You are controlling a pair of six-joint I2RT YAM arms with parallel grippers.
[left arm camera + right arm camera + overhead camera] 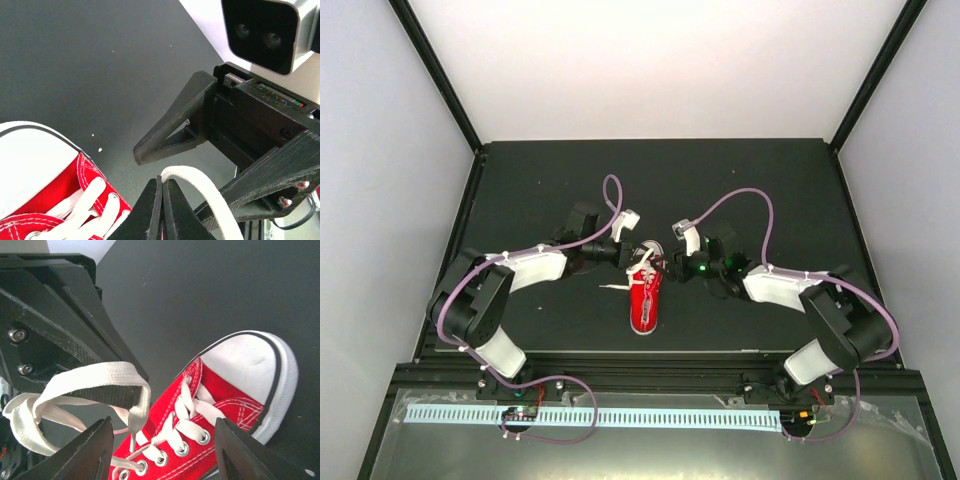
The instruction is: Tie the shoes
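Observation:
The red sneaker (645,300) lies mid-table, its white toe cap toward the far edge. It also shows in the left wrist view (55,200) and the right wrist view (225,400). My left gripper (627,260) hovers at the shoe's lace end, shut on a white lace (200,182) that arches out of its closed tips (163,179). In the right wrist view the lace (95,377) loops over the left gripper's fingers (75,345). My right gripper (671,262) is open, its jaws spread wide above the laced eyelets (164,422), holding nothing.
A loose lace end (614,287) trails onto the black table top (540,190) left of the shoe. Purple cables (612,195) arc above both arms. White walls enclose the table's back and sides. A metal rail (650,415) runs along the near edge.

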